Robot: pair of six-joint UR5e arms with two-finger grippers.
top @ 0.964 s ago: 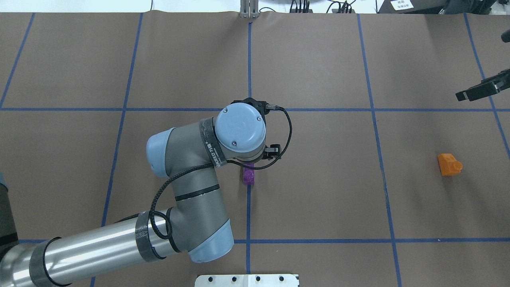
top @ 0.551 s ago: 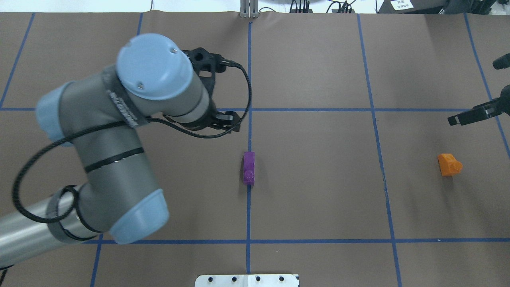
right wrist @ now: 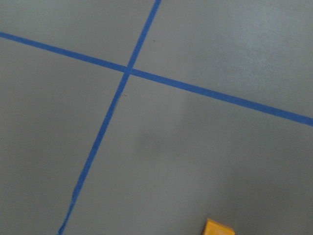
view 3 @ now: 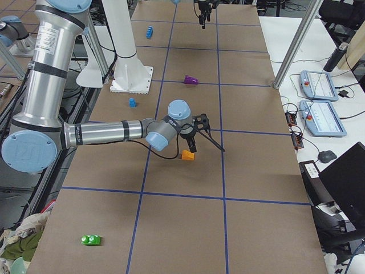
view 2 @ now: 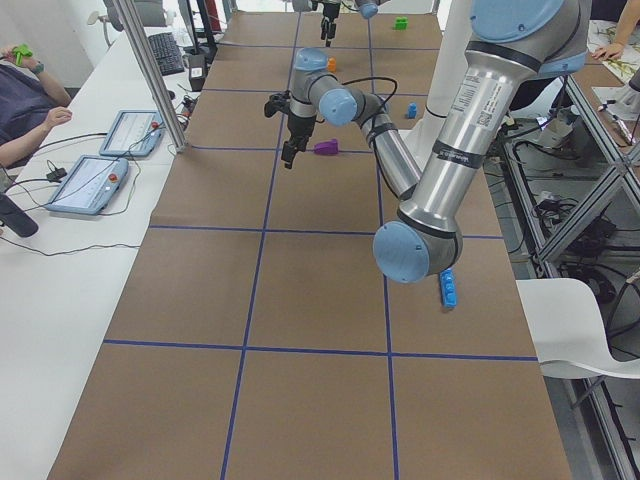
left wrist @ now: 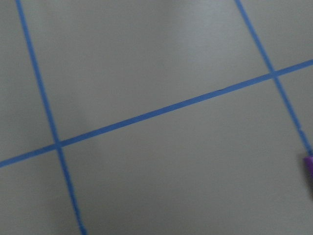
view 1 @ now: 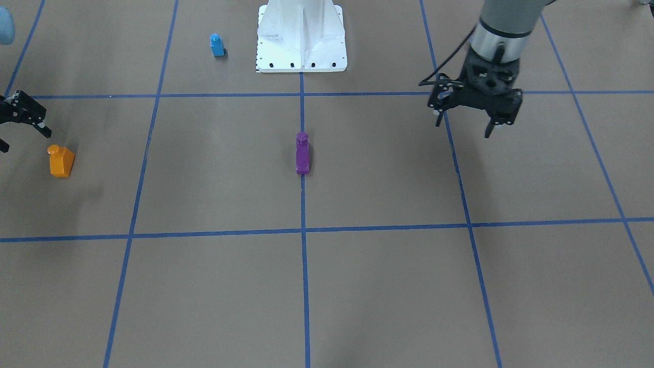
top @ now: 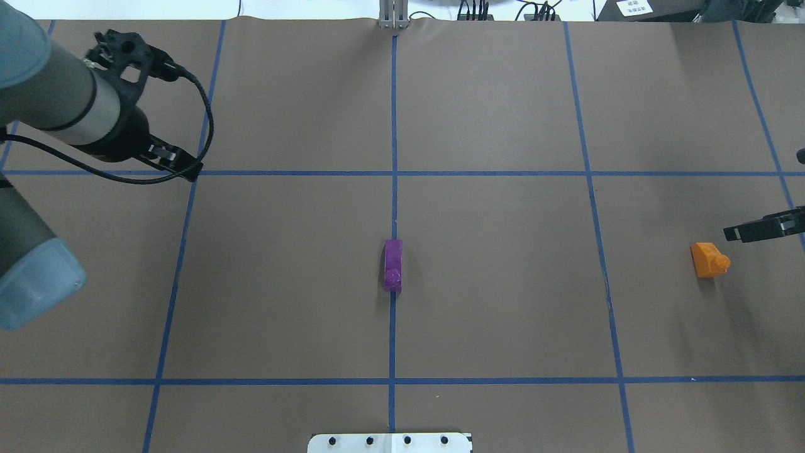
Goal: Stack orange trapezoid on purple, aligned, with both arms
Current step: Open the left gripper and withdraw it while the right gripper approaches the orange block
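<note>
The purple block (top: 393, 264) sits on the table's centre tape line, stud up, with nothing touching it; it also shows in the front view (view 1: 302, 153). The orange trapezoid (top: 709, 260) sits at the right side, and also shows in the front view (view 1: 61, 161). My left gripper (view 1: 463, 128) is open and empty, raised well to the left of the purple block; one finger (top: 182, 167) shows from overhead. My right gripper (view 1: 23, 139) is open and empty, hovering just beyond the orange trapezoid (view 3: 187, 154). The right wrist view catches only the orange block's corner (right wrist: 218, 228).
A small blue single-stud block (view 1: 217, 45) stands beside the white pedestal base (view 1: 301, 46). A blue four-stud brick (view 2: 447, 290) lies near the robot's left side. A green block (view 3: 90, 240) lies at the table's right end. Operator tablets (view 2: 100, 180) lie along the far edge.
My left arm has lifted off the purple block and swung far to the left, leaving the block on the centre line. My right gripper has moved closer to the orange trapezoid.
</note>
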